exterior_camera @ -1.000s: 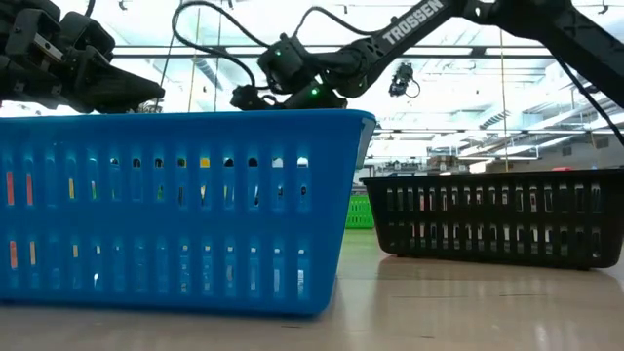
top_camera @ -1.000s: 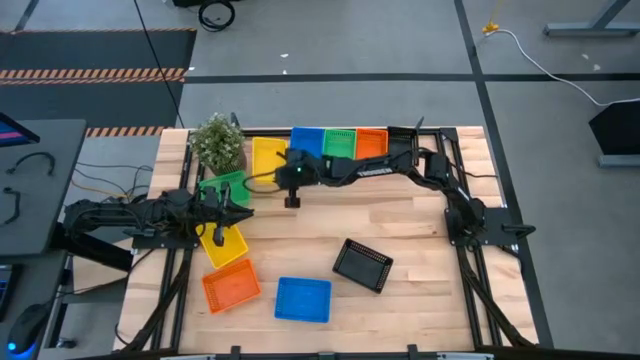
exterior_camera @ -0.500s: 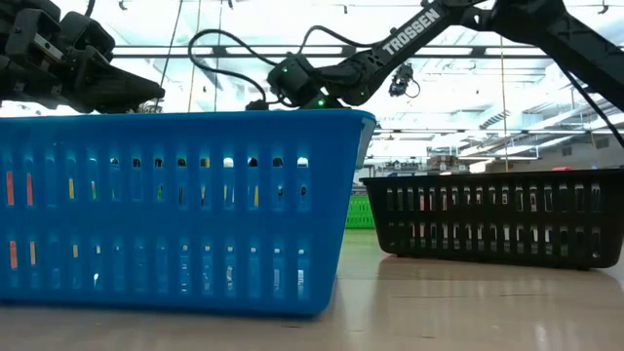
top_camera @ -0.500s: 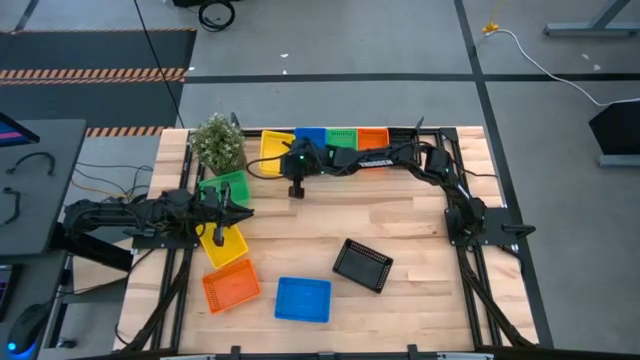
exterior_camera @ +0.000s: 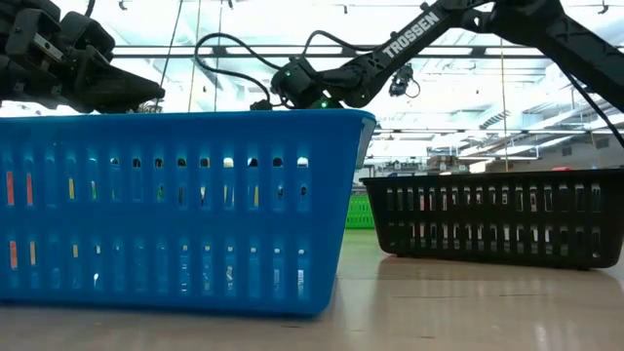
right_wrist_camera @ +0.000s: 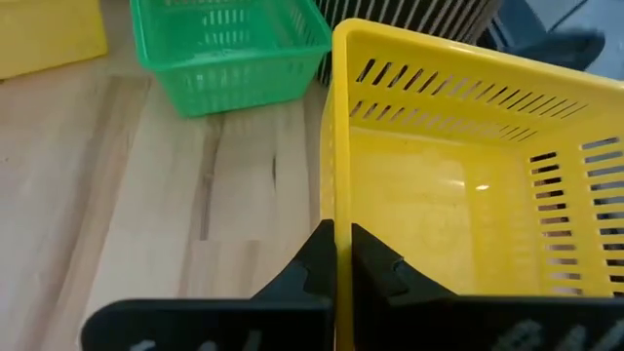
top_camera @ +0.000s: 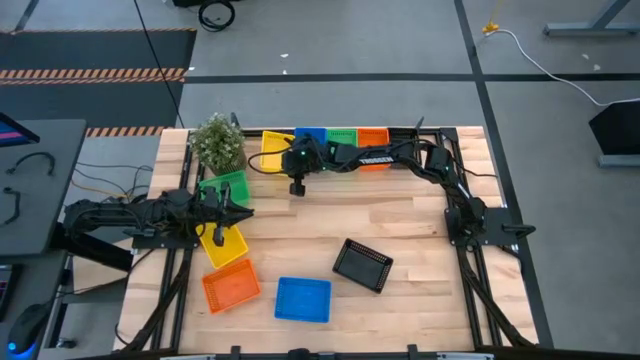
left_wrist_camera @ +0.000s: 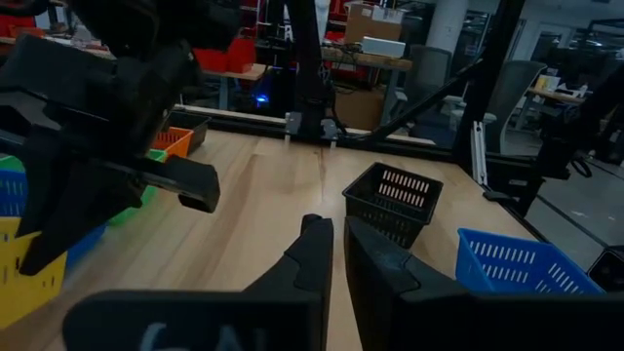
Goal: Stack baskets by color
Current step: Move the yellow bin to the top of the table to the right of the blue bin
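My right gripper (right_wrist_camera: 336, 255) is shut on a yellow basket (top_camera: 272, 148) at the table's far edge. That basket is next to a row of blue (top_camera: 310, 138), green (top_camera: 342, 137) and orange (top_camera: 372, 139) baskets. My left gripper (left_wrist_camera: 336, 244) waits shut and empty at the table's left (top_camera: 243, 210). It is above a second yellow basket (top_camera: 222, 246) and near a second green one (top_camera: 226, 188). On the near half of the table stand an orange (top_camera: 232, 288), a blue (top_camera: 303, 298) and a black basket (top_camera: 362, 265). My right gripper pinches one side wall of the yellow basket at its rim (right_wrist_camera: 336, 210), with one finger (right_wrist_camera: 380, 265) inside the basket and the other (right_wrist_camera: 310, 265) outside. The fingers slant downward from the table's right. The basket is open side up; I cannot tell whether its bottom touches the table.
A small potted plant (top_camera: 218, 142) stands at the far left corner, close to the held basket. Bare wood lies in the middle of the table (top_camera: 380, 205). In the low view the near blue basket (exterior_camera: 175, 205) hides most of the table behind it.
My right gripper has carried the yellow basket toward the table's far edge and a little to the right, up beside the blue basket in the row. It has stayed shut on the wall and has rolled slightly.
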You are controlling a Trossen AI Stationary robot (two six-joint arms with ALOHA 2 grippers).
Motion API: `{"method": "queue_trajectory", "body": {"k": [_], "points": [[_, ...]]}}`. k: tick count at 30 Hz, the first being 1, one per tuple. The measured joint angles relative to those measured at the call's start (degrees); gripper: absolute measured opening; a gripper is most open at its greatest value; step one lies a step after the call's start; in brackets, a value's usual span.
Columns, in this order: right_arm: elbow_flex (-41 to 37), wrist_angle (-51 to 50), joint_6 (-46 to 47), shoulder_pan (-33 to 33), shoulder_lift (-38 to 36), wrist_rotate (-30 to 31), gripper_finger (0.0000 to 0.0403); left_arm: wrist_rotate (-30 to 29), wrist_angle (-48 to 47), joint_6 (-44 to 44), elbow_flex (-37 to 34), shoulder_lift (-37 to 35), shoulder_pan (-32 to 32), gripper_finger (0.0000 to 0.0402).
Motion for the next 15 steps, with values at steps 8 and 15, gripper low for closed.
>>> {"method": "queue_trajectory", "body": {"k": [8, 15], "points": [[0.0, -0.43, 2.04, -1.54, 0.04, 0.05, 0.0018, 0.01, 0.0, -0.01, 0.02, 0.0, 0.02, 0.0031], [0.0, -0.49, 1.8, -1.89, 0.04, 0.53, 0.004, 0.02, 0.0, -0.02, 0.02, 0.01, 0.02, 0.0038]]}}
